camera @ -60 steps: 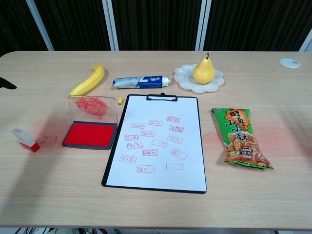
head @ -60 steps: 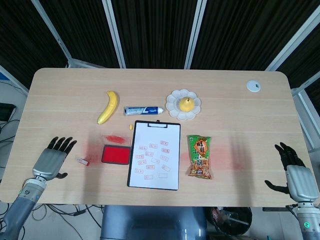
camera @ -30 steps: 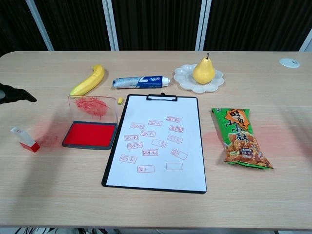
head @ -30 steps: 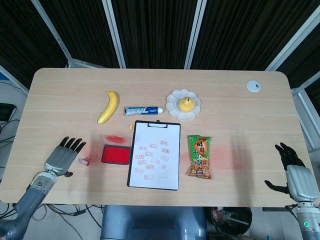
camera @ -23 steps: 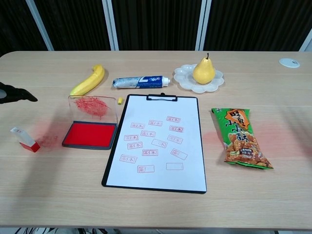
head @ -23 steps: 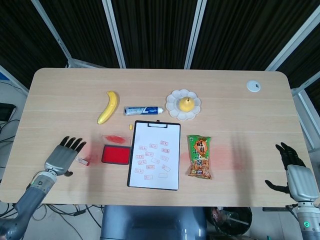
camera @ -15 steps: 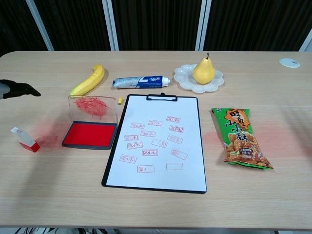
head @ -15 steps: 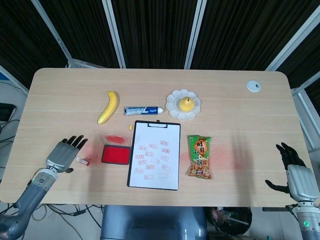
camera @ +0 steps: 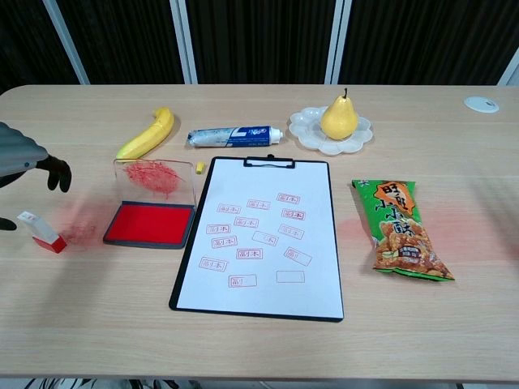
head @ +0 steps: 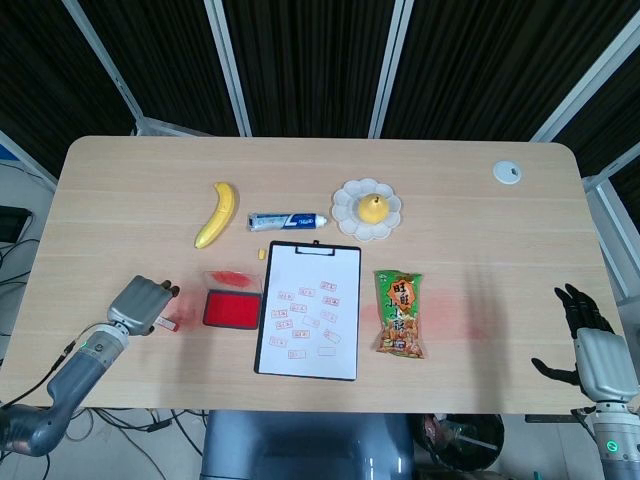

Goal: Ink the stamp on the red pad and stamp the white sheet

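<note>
The small white stamp with a red base point(camera: 40, 231) lies on the table left of the red ink pad point(camera: 150, 223), whose clear lid point(camera: 154, 177) stands raised. My left hand point(head: 140, 303) hovers just over and behind the stamp point(head: 166, 323), fingers point(camera: 57, 172) bent downward, holding nothing. The white sheet point(head: 308, 310) sits on a black clipboard right of the pad point(head: 232, 309) and carries several red stamp marks. My right hand point(head: 590, 350) stays open at the table's front right edge.
A banana point(head: 217, 213), a toothpaste tube point(head: 287, 221) and a pear on a white plate point(head: 367, 209) lie behind the clipboard. A snack bag point(head: 399, 313) sits right of it. A white disc point(head: 507, 172) is at the far right corner.
My left hand has moved right toward the stamp and tipped its fingers downward over it. The stamp, pad and right hand have not moved.
</note>
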Robot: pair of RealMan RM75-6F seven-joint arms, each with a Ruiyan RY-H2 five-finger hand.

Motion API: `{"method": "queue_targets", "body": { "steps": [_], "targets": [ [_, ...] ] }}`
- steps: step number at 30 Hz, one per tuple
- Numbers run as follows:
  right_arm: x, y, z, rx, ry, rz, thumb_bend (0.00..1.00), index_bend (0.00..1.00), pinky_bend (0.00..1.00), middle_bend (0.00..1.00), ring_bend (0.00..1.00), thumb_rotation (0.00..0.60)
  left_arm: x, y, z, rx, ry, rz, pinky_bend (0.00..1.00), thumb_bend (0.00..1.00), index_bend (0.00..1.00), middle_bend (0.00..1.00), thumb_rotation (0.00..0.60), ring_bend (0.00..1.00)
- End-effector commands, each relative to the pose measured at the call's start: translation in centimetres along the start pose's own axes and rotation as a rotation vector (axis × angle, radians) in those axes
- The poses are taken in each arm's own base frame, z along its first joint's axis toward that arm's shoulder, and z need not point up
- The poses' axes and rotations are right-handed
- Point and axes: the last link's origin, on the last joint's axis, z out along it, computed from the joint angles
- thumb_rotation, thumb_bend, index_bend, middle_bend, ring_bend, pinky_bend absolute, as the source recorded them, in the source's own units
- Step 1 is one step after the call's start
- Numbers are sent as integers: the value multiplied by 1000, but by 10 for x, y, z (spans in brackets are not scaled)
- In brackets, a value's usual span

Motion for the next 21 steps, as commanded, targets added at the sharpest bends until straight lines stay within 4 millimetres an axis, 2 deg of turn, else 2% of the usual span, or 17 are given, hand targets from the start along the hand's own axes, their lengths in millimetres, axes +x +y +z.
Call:
{"method": "queue_targets", "body": {
  "steps": [1,13,21],
  "targets": [
    [0,0,0,0,0,0,21,57,220,0,0,600,-2,3,3,-21,-8,6,871,146,353,354,600,681],
    [0,-1,1,-2,2,6,23,59,220,0,0,600,-5,4,6,-54,-18,7,882,192,448,444,600,697],
    [0,-1,0,-2,3,9,23,59,220,0,0,600,-9,7,7,-66,-15,-1,890,223,467,462,600,706]
  ]
}}
